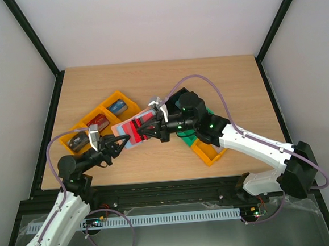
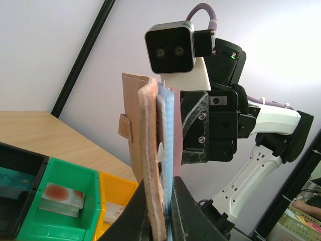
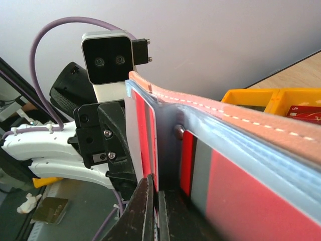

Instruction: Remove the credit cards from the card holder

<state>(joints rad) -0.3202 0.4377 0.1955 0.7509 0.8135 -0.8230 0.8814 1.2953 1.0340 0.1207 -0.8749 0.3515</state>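
The card holder [image 1: 132,131] hangs open above the table between both arms, brownish-pink outside [image 2: 143,125] and pale blue-grey inside [image 3: 210,125]. My left gripper [image 2: 160,213] is shut on its near edge; from above, that gripper [image 1: 121,142] is at the holder's left end. A red credit card [image 3: 150,140] stands out of an inner pocket, and my right gripper [image 3: 159,201] is shut on its edge, seen from above at the holder's right end [image 1: 152,128]. Another red credit card with a grey stripe [image 3: 241,191] lies in a pocket beside it.
An orange bin [image 1: 108,111] with cards inside lies at the left. A green bin [image 1: 184,136] and an orange bin [image 1: 208,152] lie under the right arm. In the left wrist view, black [image 2: 15,181], green [image 2: 60,201] and yellow [image 2: 118,201] bins sit below.
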